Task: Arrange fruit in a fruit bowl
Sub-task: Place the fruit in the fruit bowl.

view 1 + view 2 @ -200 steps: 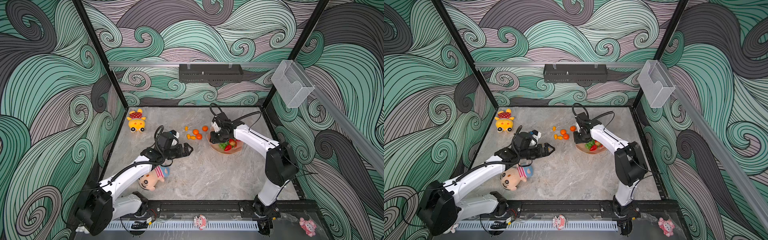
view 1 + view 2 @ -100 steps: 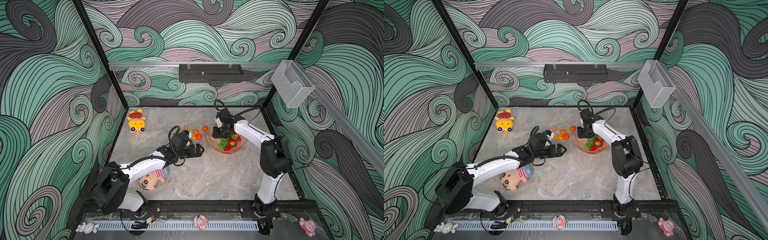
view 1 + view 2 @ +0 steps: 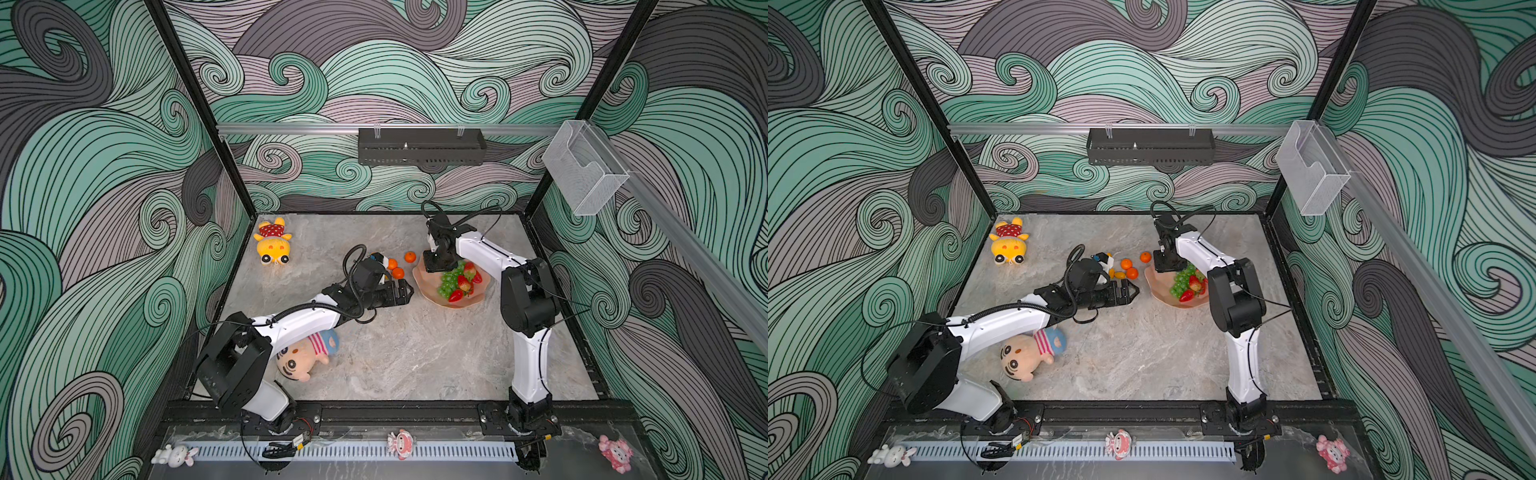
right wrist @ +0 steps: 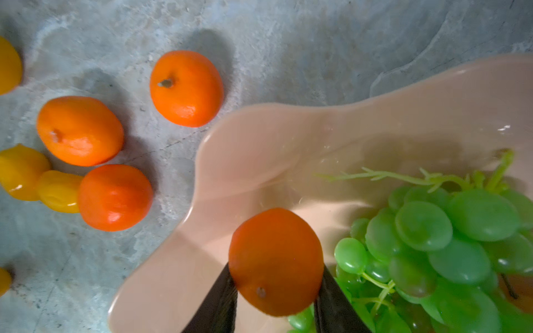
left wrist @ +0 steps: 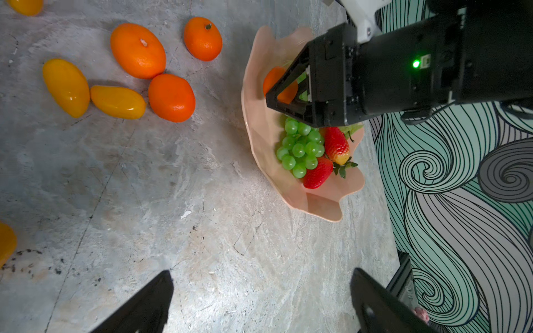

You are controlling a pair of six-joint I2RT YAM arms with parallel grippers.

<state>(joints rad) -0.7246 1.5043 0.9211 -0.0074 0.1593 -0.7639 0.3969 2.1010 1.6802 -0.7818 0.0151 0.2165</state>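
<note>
The peach-pink fruit bowl (image 3: pixel 424 283) (image 3: pixel 1155 286) sits right of centre and holds a green grape bunch (image 3: pixel 451 282) and red strawberries (image 3: pixel 456 295). My right gripper (image 3: pixel 438 266) (image 4: pixel 277 269) is shut on a tangerine (image 4: pixel 274 253) (image 5: pixel 275 79) just above the bowl's far-left part, beside the grapes (image 4: pixel 432 230). Three more tangerines (image 3: pixel 410 257) (image 5: pixel 171 98) and yellow kumquats (image 5: pixel 66 86) lie on the table left of the bowl. My left gripper (image 3: pixel 405 289) (image 5: pixel 262 275) is open over bare table, close to the bowl's left rim (image 5: pixel 253 138).
A yellow plush doll (image 3: pixel 273 245) lies at the back left. A boy plush doll (image 3: pixel 307 357) lies under my left arm. A clear plastic box (image 3: pixel 584 172) hangs on the right wall and a black tray (image 3: pixel 422 145) on the back wall.
My left gripper has travelled right, from mid-table to the bowl's left rim. My right arm's elbow has swung in while its gripper stayed over the bowl. The loose fruit has not moved.
</note>
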